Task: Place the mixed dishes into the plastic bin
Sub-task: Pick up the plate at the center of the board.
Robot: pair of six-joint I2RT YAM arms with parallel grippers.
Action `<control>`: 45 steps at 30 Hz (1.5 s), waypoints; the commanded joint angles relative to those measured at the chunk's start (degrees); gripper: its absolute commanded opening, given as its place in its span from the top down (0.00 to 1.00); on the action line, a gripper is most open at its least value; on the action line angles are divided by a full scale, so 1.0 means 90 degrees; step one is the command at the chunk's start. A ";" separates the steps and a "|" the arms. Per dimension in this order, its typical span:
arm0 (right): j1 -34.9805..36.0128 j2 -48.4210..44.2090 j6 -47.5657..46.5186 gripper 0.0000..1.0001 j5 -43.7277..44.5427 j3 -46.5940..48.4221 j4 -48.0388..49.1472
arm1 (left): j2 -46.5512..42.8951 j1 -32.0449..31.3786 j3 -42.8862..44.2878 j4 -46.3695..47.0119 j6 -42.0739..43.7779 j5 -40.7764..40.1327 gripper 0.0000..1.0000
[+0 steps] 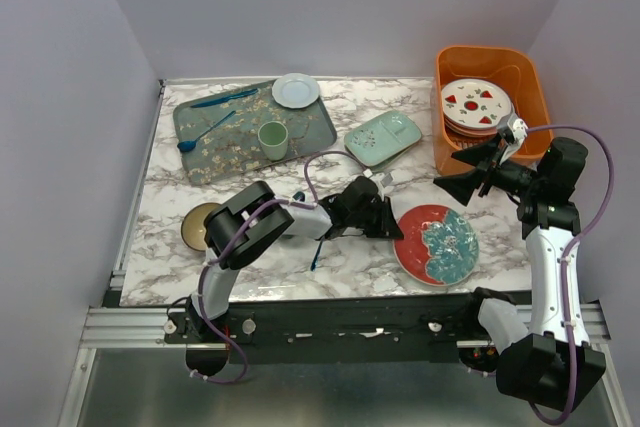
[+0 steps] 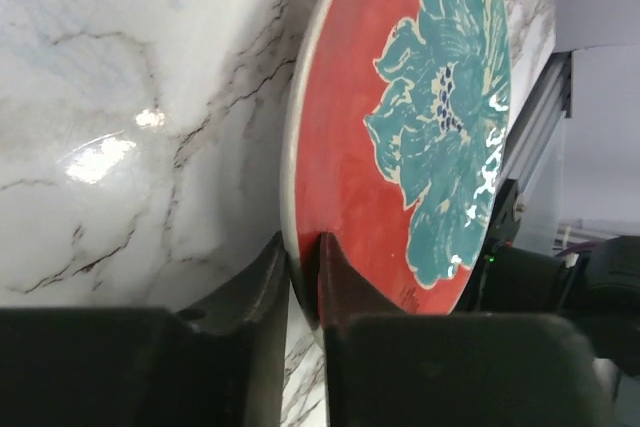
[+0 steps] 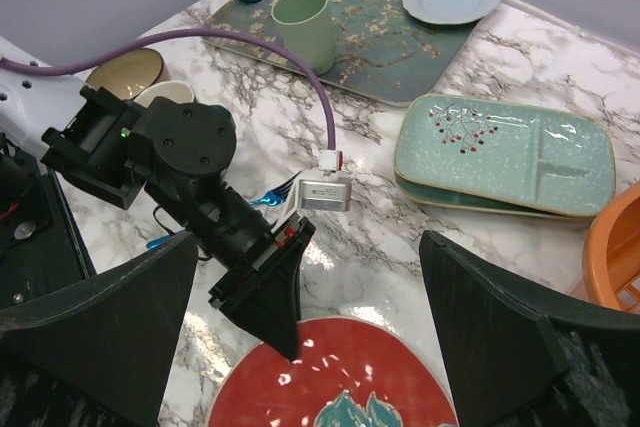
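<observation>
I see the marble table (image 1: 350, 269) with the orange bin (image 1: 532, 82) at far right, holding stacked plates, the white plate with red marks (image 1: 476, 102) on top. The red plate with the teal flower (image 1: 437, 244) lies near-right, outside the bin. My left gripper (image 2: 303, 247) is clenched on that plate's left rim. My right gripper (image 1: 462, 172) hangs released, jaws wide, between plate and bin.
</observation>
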 commanded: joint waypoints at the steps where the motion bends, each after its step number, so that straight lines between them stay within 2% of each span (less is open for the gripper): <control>1: -0.0004 0.0042 -0.0102 0.00 -0.0180 -0.0007 -0.0207 | -0.0113 0.0027 -0.0055 0.0505 -0.0074 0.0350 0.87; 3: -0.0004 0.0042 -0.0141 0.00 -0.0180 -0.0008 -0.0207 | -0.0328 0.0086 -0.0163 0.0671 -0.0103 0.0359 1.00; 10: -0.0004 -0.0017 -0.0599 0.00 -0.0277 -0.0008 -0.0508 | -0.1158 0.0311 -0.0699 0.0896 -0.0210 0.0389 1.00; 13: 0.0006 -0.0036 -0.1155 0.00 -0.0385 0.0031 -0.0937 | -0.1538 0.0447 -0.0943 0.0974 -0.0356 0.0350 1.00; 16: 0.0064 -0.0046 -0.1994 0.00 -0.0405 0.0168 -0.1726 | -0.1919 0.0603 -0.1187 0.1110 -0.0513 0.0350 1.00; 20: 0.0406 0.0100 -0.4050 0.00 0.0082 0.0539 -0.3193 | -0.2388 0.0818 -0.1394 0.1257 -0.0883 0.0359 1.00; 22: 0.0611 0.0169 -0.4630 0.00 0.0249 0.0617 -0.3797 | -0.2525 0.0896 -0.1472 0.1345 -0.1040 0.0359 1.00; 26: 0.1001 0.0149 -0.6239 0.00 0.0747 0.0637 -0.4561 | -0.2896 0.1121 -0.1754 0.1628 -0.1489 0.0379 1.00; 31: 0.1743 -0.0249 -0.7707 0.00 0.1655 0.0462 -0.5215 | -0.3141 0.1326 -0.1911 0.1746 -0.2036 0.0398 1.00; 35: 0.2231 -0.0699 -0.8400 0.00 0.2094 0.0149 -0.5129 | -0.3316 0.1414 -0.1843 0.1444 -0.2445 0.0340 1.00; 42: 0.3071 -0.0886 -0.8842 0.00 0.3196 -0.0202 -0.5032 | -0.3531 0.1492 -0.1424 -0.0127 -0.2701 0.0008 1.00; 45: 0.3199 -0.0906 -0.8949 0.01 0.3607 -0.0417 -0.4797 | -0.3600 0.1512 -0.1404 -0.0130 -0.2866 0.0037 1.00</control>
